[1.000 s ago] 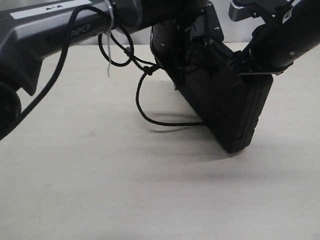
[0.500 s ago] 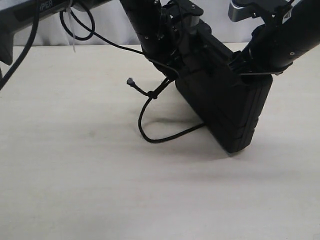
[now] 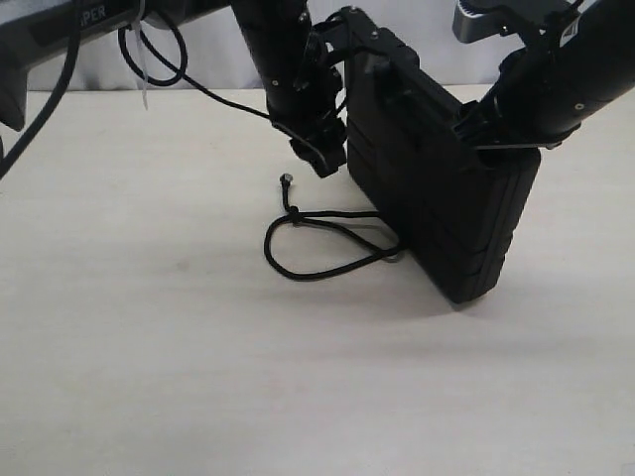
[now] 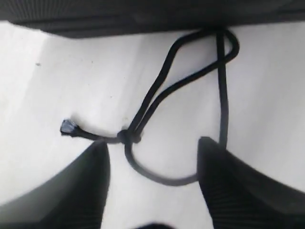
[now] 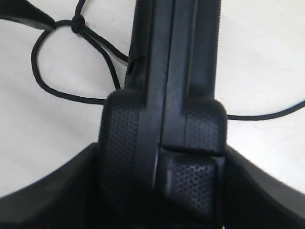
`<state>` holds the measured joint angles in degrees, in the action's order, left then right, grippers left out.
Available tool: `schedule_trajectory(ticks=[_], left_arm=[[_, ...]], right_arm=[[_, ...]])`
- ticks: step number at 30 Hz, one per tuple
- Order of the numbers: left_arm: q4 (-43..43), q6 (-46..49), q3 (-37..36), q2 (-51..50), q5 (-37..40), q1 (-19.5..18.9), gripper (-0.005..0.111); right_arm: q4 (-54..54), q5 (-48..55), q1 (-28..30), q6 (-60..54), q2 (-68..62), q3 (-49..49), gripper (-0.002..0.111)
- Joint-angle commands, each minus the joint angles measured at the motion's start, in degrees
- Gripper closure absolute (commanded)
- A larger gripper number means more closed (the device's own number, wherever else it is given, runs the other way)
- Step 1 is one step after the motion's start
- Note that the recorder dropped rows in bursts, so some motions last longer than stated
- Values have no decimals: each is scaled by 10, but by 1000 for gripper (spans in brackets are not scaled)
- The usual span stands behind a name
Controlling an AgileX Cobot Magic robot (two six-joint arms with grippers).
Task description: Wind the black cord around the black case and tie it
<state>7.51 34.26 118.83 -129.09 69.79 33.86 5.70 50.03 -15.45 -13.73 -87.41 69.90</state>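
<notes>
Left gripper (image 3: 319, 154): jaws stand apart and hold nothing. In its wrist view the gap between the fingers (image 4: 224, 186) looks straight down on the thin matte black braided cord (image 3: 317, 275), which lies slack on the pale worktop (image 3: 149, 347). I read this placement as a stand-off above the cord, clear of it, from which a pick near the knot (image 4: 127, 137) is possible.

Right gripper (image 5: 161, 150): closed on the flat rectangular black plastic case (image 3: 437, 208), one finger on each broad face. It holds the case on edge and tilted, one lower corner on or just above the worktop. I judge the purpose to be access: with the case upright, the cord can be passed around it rather than trapped under a flat-lying body.

Cord position: a loop on the worktop just beside the case, both runs leading to the case's foot. The right wrist view shows a further run emerging on the far face. Whether the cord passes under the case or wraps it I cannot tell, because the contact is in shadow. No tie around the case is visible.

Count: grippers, two; case, one; cord, one; knots visible, one; free tips (image 3: 286, 179) visible, one.
</notes>
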Motion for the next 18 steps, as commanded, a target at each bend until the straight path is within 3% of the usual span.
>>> schedule_trajectory(ticks=[1, 6, 9, 18], left_arm=[[21, 71, -75, -3, -40, -20, 53], [25, 191, -167, -3, -195, -21, 52], [23, 201, -198, -3, -281, -21, 52], [-29, 120, -198, -38, -304, -32, 53]], right_arm=[[14, -4, 0, -6, -1, -2, 104], [14, -5, 0, -6, -1, -2, 104], [14, -4, 0, -6, -1, -2, 104], [14, -3, 0, -6, -1, -2, 104]])
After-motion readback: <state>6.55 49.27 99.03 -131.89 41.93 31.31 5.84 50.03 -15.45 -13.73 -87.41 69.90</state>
